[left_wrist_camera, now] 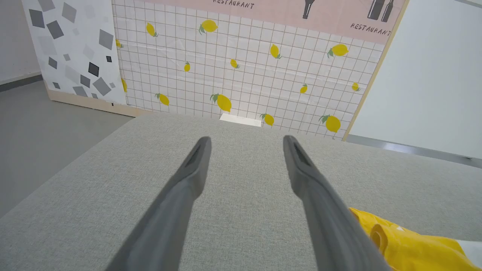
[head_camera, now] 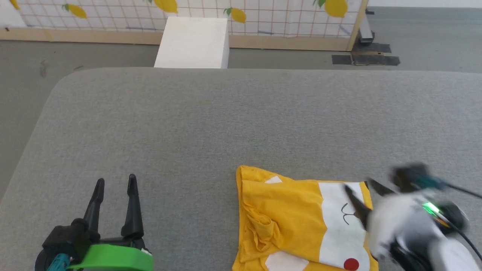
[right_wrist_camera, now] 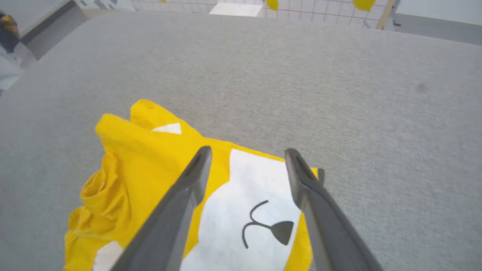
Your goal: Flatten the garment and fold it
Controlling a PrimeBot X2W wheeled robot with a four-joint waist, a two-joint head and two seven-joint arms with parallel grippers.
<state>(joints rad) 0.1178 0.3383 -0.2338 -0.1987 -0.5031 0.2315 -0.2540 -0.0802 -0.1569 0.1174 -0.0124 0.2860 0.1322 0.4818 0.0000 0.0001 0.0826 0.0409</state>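
The garment [head_camera: 297,218], a bright yellow T-shirt with white patches and a cartoon face print, lies folded into a compact block near the front right of the grey table [head_camera: 241,124]; its left side is bunched in wrinkles. My right gripper [head_camera: 359,190] hovers over the shirt's right edge, blurred, its fingers spread apart with nothing between them. In the right wrist view the garment [right_wrist_camera: 150,169] lies just beneath the right gripper [right_wrist_camera: 246,154]. My left gripper [head_camera: 115,182] rests open at the lower left, well clear of the shirt. A yellow corner of the garment [left_wrist_camera: 406,244] shows in the left wrist view beside the left gripper [left_wrist_camera: 244,141].
A white box [head_camera: 194,43] stands on the floor beyond the table's far edge. A lemon-printed grid backdrop [head_camera: 188,13] with a wooden base runs behind it. Grey floor surrounds the table, and bare tabletop stretches beyond and to the left of the shirt.
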